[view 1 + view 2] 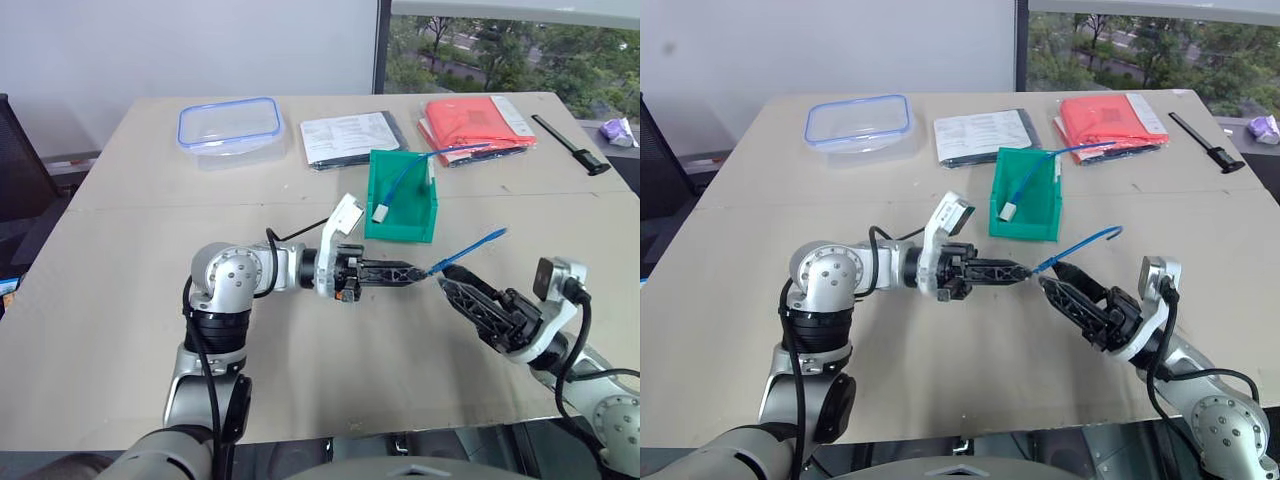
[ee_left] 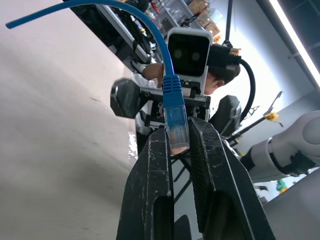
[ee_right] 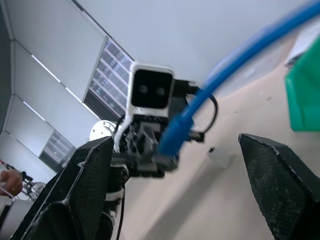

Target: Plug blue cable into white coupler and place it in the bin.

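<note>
The left gripper (image 1: 418, 271) is clamped on one plug of the blue cable (image 1: 470, 248), held above the table (image 1: 120, 300) at mid-front. In the left wrist view the clear-blue plug (image 2: 176, 125) sits end-on between the two black fingers (image 2: 150, 190), its boot and the cable rising straight out past the fingertips before the cable arcs away. From the head views the cable's long axis runs from the left fingertips up and toward the robot's right, away from the robot, with its free end (image 1: 502, 232) in the air, pointing toward the table's right side.

The right gripper (image 1: 460, 295) faces the left one, its jaws spread wide and holding nothing; the gripped plug lies just beside its tips. In the right wrist view the cable (image 3: 235, 60) passes between the two parted fingers without touching either.

The green bin (image 1: 402, 197) stands just beyond the grippers, near the table's middle. One other blue cable (image 1: 405, 175) hangs into it, tipped with a white block (image 1: 381, 212).

Counted: two blue cables, one bin, one clear box (image 1: 229, 126), one sheaf of papers (image 1: 350, 137), one red folder (image 1: 478, 122), one black tool (image 1: 570, 143). A small white block (image 3: 220, 156) lies on the table in the right wrist view; I cannot tell whether it is the coupler.
</note>
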